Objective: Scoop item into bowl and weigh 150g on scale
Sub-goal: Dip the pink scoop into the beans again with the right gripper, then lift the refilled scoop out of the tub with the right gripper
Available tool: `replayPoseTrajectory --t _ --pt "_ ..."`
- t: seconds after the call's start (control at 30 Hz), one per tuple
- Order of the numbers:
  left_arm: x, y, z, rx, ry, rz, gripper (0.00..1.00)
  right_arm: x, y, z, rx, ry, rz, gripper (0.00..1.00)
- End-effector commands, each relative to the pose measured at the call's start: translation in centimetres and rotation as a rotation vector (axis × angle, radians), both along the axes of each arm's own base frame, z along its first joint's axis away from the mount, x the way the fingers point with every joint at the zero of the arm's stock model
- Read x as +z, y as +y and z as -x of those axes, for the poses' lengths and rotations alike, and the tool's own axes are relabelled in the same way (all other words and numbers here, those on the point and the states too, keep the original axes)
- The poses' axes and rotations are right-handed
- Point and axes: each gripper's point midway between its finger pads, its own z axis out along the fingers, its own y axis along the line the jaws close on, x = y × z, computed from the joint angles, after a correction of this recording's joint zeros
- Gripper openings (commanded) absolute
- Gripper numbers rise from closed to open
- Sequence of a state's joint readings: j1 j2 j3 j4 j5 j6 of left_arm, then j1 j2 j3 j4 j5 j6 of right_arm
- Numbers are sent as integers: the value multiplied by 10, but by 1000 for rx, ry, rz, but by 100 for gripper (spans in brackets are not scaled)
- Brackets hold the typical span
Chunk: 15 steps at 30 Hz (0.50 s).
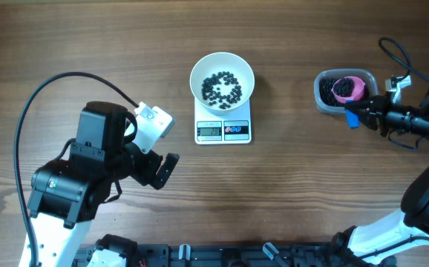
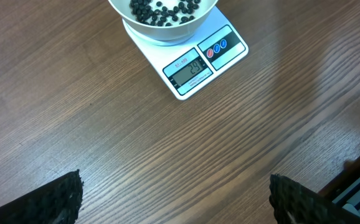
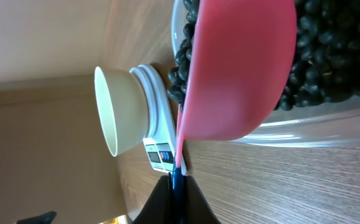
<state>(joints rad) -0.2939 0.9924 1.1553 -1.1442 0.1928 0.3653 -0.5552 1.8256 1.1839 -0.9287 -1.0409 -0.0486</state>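
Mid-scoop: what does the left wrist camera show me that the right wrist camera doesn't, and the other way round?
Only the left wrist: the display of the scale seen squarely, the black pieces lying inside the bowl, and the left gripper open above the table.
Only the right wrist: the pink scoop over the dark pile in the clear tub, its blue handle clamped in the shut right gripper.
Both: the white bowl sitting on the scale. The right wrist sees them side-on, so the bowl's contents are hidden.
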Motion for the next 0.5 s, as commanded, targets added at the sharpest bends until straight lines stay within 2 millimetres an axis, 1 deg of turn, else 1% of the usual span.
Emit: replayPoseTrajectory --t 0.0,0.27,0.4,0.47 --pt "8 -2 -3 -20 -23 12 100 5 4 0 -4 -17 -61 4" --pt "8 -2 -3 -21 -23 12 100 12 7 -1 -5 -38 -102 4" --pt "8 -2 -3 -20 -23 12 100 23 11 -4 -5 -79 -161 4" --pt "8 -2 -3 -21 -23 12 100 24 11 -4 -6 -80 -165 4"
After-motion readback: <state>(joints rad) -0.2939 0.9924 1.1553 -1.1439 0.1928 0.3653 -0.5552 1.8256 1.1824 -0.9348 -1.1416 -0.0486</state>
